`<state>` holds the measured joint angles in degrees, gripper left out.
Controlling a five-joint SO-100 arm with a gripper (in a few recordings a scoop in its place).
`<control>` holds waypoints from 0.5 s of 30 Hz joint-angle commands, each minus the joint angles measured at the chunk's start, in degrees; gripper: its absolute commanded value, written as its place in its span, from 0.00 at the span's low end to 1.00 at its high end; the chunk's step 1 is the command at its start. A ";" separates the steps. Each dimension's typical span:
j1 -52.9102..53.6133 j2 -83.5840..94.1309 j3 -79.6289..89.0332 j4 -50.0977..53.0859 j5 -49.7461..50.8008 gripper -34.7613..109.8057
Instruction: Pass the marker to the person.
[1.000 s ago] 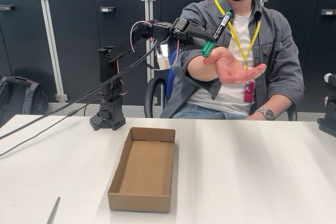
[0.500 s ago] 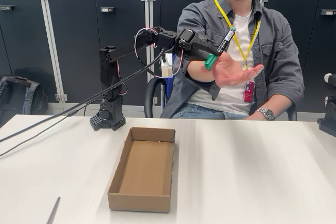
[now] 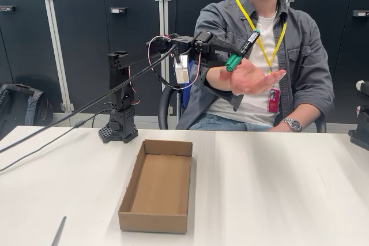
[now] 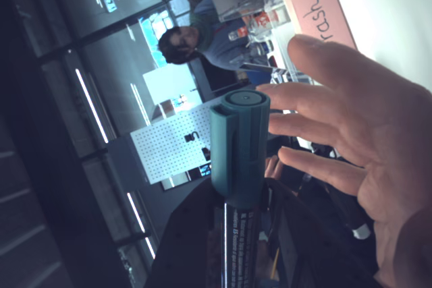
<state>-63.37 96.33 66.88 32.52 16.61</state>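
My gripper (image 3: 235, 50) is stretched out to the right at chest height, shut on the marker (image 3: 241, 48). The marker is tilted, with its green cap (image 3: 232, 61) at the low end just over the person's open palm (image 3: 253, 78). I cannot tell whether cap and palm touch. The person (image 3: 262, 38) sits behind the table with that hand held out, palm up. In the wrist view the green cap (image 4: 239, 146) points away from me, the labelled barrel (image 4: 236, 247) runs down between my jaws, and the spread hand (image 4: 358, 146) is close on the right.
An open cardboard box (image 3: 155, 185) lies on the white table (image 3: 277, 188) in front of the arm's base (image 3: 119, 128). A thin grey stick (image 3: 58, 231) lies at the front left. A cable (image 3: 69, 116) slants across the left. Dark cabinets (image 3: 81, 44) stand behind.
The arm has stretched out to the right and dropped a little, bringing the marker's green cap down close to the palm. The person's hand has drawn in slightly toward the marker.
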 commanded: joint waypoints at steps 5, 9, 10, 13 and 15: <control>0.53 1.41 1.49 4.48 -0.35 0.21; 1.49 2.11 2.81 5.71 0.62 0.21; 1.58 2.11 2.81 5.62 0.70 0.21; 1.67 2.11 2.64 5.19 0.53 0.21; 1.67 2.11 2.55 5.19 0.53 0.21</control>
<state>-61.79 96.33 70.31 38.06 17.14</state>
